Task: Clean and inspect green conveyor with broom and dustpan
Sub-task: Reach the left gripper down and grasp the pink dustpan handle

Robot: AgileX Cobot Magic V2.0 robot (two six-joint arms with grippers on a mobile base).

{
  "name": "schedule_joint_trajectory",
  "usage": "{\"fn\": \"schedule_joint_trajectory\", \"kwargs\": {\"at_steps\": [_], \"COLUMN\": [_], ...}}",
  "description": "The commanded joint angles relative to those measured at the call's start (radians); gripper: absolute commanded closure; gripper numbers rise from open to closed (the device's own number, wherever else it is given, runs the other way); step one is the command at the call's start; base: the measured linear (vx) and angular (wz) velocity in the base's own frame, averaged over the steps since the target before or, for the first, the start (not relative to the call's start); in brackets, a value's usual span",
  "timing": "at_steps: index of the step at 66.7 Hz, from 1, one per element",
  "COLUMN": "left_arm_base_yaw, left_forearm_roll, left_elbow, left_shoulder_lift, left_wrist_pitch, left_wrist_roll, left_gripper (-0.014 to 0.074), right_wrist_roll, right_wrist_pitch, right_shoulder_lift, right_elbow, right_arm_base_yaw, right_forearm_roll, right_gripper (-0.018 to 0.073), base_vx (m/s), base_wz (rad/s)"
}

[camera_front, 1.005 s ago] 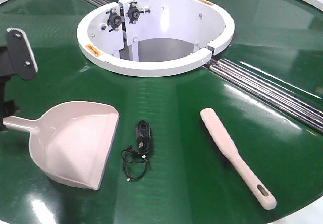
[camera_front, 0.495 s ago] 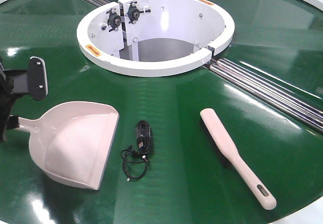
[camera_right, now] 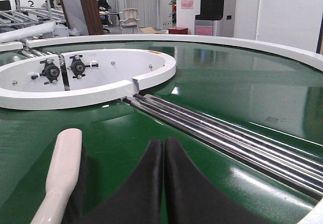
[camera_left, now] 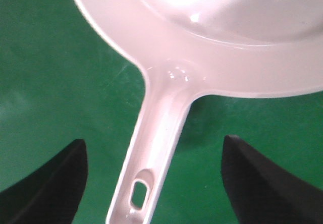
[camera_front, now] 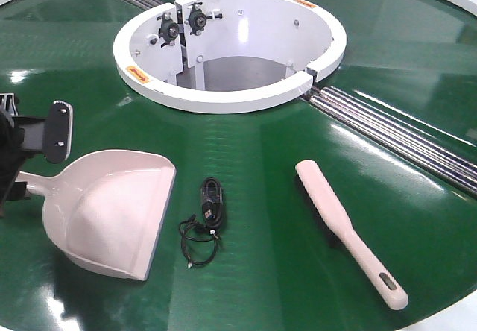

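The left gripper (camera_left: 152, 148), jaws spread astride the slanted six-o'clock handle of the pale pink plastic dustpan (camera_left: 212, 37), might swivel it on closing.

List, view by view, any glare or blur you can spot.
Front view: sharp, but lamp reflections streak the glossy conveyor. Left wrist view: the dustpan is washed out by glare near the top. Right wrist view: the right gripper and the broom, close to the lens, are soft; the rollers glint.
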Motion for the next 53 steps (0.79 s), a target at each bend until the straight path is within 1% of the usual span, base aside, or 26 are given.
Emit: {"fn": "schedule_joint_trajectory", "kwargs": {"at_steps": [1,16,20,27,42,53], "left_arm_base_yaw": [0.001,0.001,0.001,0.001,0.001,0.003], "left_forearm_roll": [-0.010,-0.010,0.001,0.008,0.054,0.065], "left_elbow": [-0.030,-0.030,-0.030,-0.030,-0.030,-0.030], "left_shoulder_lift": [-0.016,0.032,0.045,0.065,0.103,0.127], "left_wrist_pitch": [-0.014,-0.012,-0.013,-0.018,-0.027,-0.045], "left_wrist_roll": [0.033,0.091,0.101,0.105,0.121,0.122], "left_gripper": [0.0071,0.0071,0.0071,0.0073,0.0073,0.0085], "right_wrist_roll": [-0.001,-0.001,-0.001,-0.001,-0.001,-0.001], "right_wrist_pitch": [-0.074,-0.074,-0.074,-0.074,-0.074,-0.074], "right_shoulder_lift": [-0.018,-0.018,-0.018,-0.018,-0.018,-0.018], "right_elbow": [0.013,0.013,0.013,0.013,0.013,0.013], "right_arm_base_yaw": [-0.007,-0.007,-0.007,-0.007,-0.007,-0.007], "right_forearm_roll": [-0.003,-0.003,-0.003,-0.003,-0.003,-0.003], "right_gripper": [0.0569,0.0569,0.0569,0.0569,0.0569,0.0569], "base_vx": [0.00,0.00,0.00,0.00,0.00,0.00], "base_wz": [0.00,0.00,0.00,0.00,0.00,0.00]}}
